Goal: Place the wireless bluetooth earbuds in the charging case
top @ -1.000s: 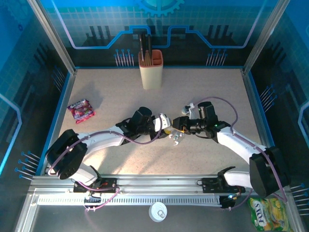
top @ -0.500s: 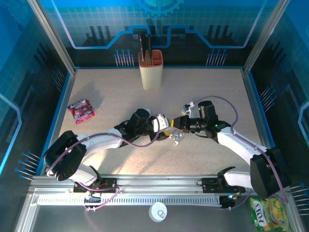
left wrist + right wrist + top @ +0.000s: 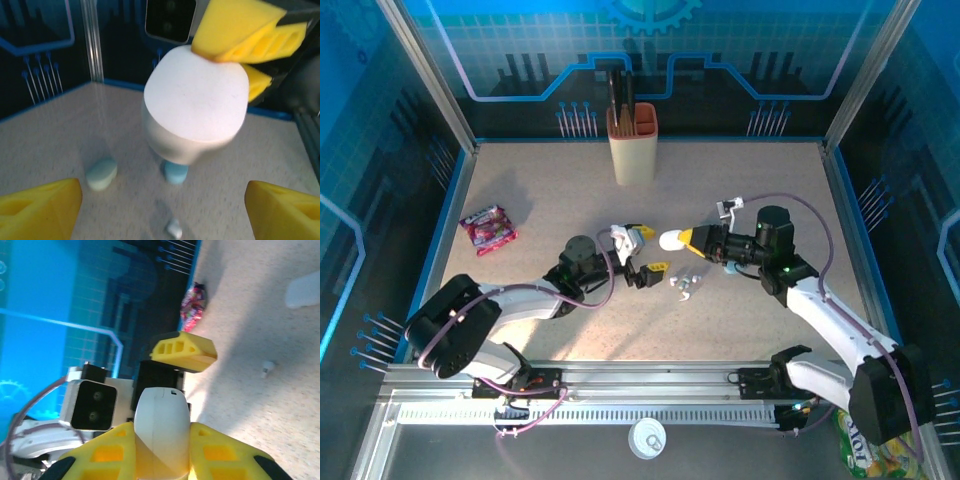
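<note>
The white pebble-like charging case (image 3: 669,240) hangs above the table, and my right gripper (image 3: 690,240) is shut on it. In the right wrist view the case (image 3: 161,420) sits between that gripper's yellow fingers (image 3: 107,455), its lid seam visible. My left gripper (image 3: 645,253) faces it from the left, open and holding nothing, with the case (image 3: 195,100) just beyond its spread fingertips (image 3: 42,207). Tiny whitish earbuds (image 3: 684,286) lie on the table below the case. One earbud (image 3: 174,229) lies between my left fingers, and one earbud (image 3: 268,368) shows in the right wrist view.
A pale green case (image 3: 101,173) and a blue case (image 3: 175,172) rest on the table behind the earbud. A beige utensil holder (image 3: 633,142) stands at the back. A candy packet (image 3: 488,227) lies at the left. Blue walls ring the table.
My left gripper opened, let go of the white case and rose. My right gripper shut on the case and lifted it higher.
</note>
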`<action>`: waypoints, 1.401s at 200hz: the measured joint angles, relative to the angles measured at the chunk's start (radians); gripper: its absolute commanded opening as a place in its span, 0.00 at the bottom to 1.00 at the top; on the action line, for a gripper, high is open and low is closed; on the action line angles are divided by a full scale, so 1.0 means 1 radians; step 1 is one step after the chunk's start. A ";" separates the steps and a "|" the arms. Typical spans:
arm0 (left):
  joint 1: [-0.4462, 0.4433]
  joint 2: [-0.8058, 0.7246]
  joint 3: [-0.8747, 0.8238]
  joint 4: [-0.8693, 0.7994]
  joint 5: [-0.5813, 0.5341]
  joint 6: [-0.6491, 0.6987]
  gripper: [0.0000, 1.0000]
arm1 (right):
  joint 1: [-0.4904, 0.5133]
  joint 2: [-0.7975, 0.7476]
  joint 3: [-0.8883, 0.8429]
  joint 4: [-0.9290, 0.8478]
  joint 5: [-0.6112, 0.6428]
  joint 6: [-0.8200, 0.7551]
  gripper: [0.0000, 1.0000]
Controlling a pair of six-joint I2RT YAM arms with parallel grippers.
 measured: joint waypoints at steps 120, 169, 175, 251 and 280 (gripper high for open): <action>0.021 0.122 0.135 0.319 0.097 -0.164 0.74 | -0.006 -0.027 -0.042 0.434 -0.017 0.470 0.14; 0.021 0.131 0.183 0.326 0.169 -0.177 0.66 | -0.006 -0.038 -0.050 0.414 -0.013 0.492 0.14; 0.021 0.131 0.187 0.327 0.177 -0.179 0.66 | -0.006 -0.040 -0.051 0.413 -0.013 0.492 0.14; 0.021 0.131 0.194 0.333 0.229 -0.193 0.56 | -0.006 -0.044 -0.061 0.409 -0.002 0.492 0.14; 0.021 0.135 0.195 0.335 0.236 -0.196 0.46 | -0.006 -0.044 -0.061 0.406 0.002 0.492 0.14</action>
